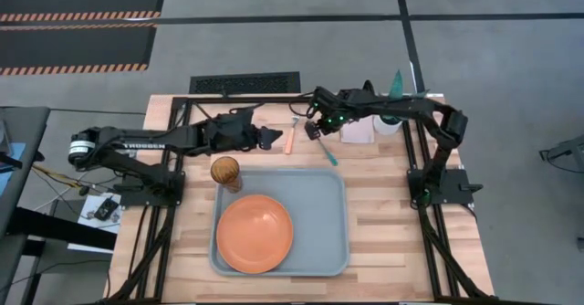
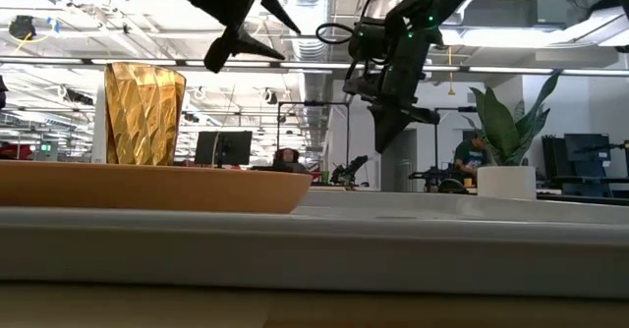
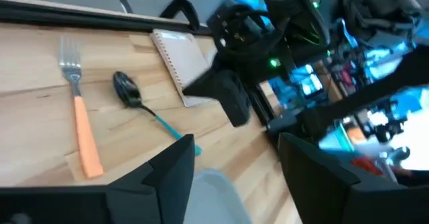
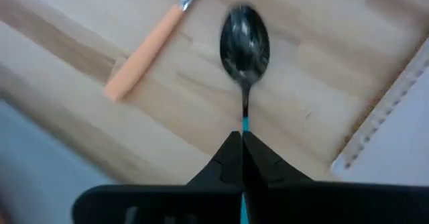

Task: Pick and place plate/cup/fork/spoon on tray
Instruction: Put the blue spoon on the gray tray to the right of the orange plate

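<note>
The right gripper (image 4: 242,158) has its fingers pressed together, with the spoon's teal handle running beneath them, so it appears to be hovering over the handle. The spoon (image 4: 244,43) points bowl-first away from the fingers. It still lies on the table, and in the low view the right gripper (image 2: 385,132) hangs well above the surface, so no lift is under way yet. A grip on the thin handle rather than the bowl would make sense: the handle is the only part narrow enough for closed fingers to trap.

Just beside the spoon lies the fork (image 4: 149,44), flat on the wood and untouched, its tines toward the table's far edge.

The left gripper (image 3: 228,167) hovers near the fork and spoon with its fingers spread wide and nothing between them, probably waiting its turn for the fork.

Outward again, the tray (image 1: 333,218) sits near the front of the table. The plate (image 1: 255,235) already rests inside it. The cup (image 1: 225,172) stands at the tray's far left corner, on or just over the rim. A white notepad (image 1: 357,131) lies beyond the spoon.
</note>
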Available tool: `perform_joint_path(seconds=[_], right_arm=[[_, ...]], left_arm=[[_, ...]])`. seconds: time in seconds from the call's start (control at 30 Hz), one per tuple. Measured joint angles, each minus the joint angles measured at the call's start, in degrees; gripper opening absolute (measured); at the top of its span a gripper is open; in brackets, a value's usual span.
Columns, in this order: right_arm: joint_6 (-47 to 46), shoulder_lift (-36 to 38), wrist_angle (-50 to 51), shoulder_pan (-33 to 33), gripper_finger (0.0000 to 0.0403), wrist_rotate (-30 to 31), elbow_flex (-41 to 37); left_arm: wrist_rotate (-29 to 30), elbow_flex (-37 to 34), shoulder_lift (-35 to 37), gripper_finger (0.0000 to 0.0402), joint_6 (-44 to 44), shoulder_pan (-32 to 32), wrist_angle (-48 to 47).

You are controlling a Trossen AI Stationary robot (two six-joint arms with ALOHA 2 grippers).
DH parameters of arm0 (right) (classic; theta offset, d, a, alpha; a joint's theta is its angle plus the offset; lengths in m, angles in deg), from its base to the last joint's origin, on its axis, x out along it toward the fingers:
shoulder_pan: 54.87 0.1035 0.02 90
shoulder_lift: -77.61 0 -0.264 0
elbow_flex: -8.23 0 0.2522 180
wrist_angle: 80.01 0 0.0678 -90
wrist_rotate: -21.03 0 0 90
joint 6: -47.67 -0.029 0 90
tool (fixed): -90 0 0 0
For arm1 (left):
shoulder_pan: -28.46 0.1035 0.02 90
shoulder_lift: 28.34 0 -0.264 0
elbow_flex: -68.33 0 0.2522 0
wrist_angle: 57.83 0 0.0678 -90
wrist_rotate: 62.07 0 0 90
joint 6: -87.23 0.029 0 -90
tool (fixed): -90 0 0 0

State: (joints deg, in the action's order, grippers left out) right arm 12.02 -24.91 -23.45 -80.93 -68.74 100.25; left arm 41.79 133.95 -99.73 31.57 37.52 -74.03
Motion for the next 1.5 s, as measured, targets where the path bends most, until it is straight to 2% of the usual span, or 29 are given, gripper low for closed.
perform_joint_path(seconds=[0.1,0.2,0.4,0.53,0.8,0.93,1.17,1.27,1.43,1.5], right_arm=[[3.7,0.0,-0.9,0.7,0.0055,4.5,-0.2],[7.3,0.0,-4.5,1.0,0.0114,5.7,-2.2],[5.3,0.0,-10.3,-0.4,0.0226,5.8,-8.5],[4.2,0.0,-15.7,-1.4,0.0249,5.7,-12.7],[4.5,0.0,-24.6,0.7,0.0236,5.8,-17.0],[4.5,-1.4,-25.3,1.7,0.0232,8.3,-17.9],[4.5,-6.0,-24.1,3.3,0.0223,8.5,-17.6],[2.8,-6.3,-22.9,3.7,0.0181,9.1,-17.6],[0.3,-5.7,-21.9,3.7,0.0041,8.5,-17.7],[0.0,-5.7,-21.8,3.7,0.0016,8.1,-17.7]], left_arm=[[-2.3,1.7,0.0,0.0184,4.0,0.1,0.4],[-2.7,2.6,0.0,0.0185,6.2,0.0,0.4],[-2.6,3.4,0.0,0.0233,6.5,0.0,0.0],[-2.6,3.5,0.0,0.0263,6.5,0.0,-0.8],[-2.3,3.5,0.0,0.0276,5.6,0.1,-1.3],[-2.1,3.5,0.0,0.0276,5.1,0.1,-1.2],[-2.1,3.5,0.0,0.0276,3.9,0.1,-2.0],[-2.0,3.5,0.0,0.0276,3.2,0.1,-2.6],[-1.5,3.5,0.0,0.0276,2.4,0.1,-3.1],[-1.5,3.5,0.0,0.0276,2.3,0.1,-3.2]])
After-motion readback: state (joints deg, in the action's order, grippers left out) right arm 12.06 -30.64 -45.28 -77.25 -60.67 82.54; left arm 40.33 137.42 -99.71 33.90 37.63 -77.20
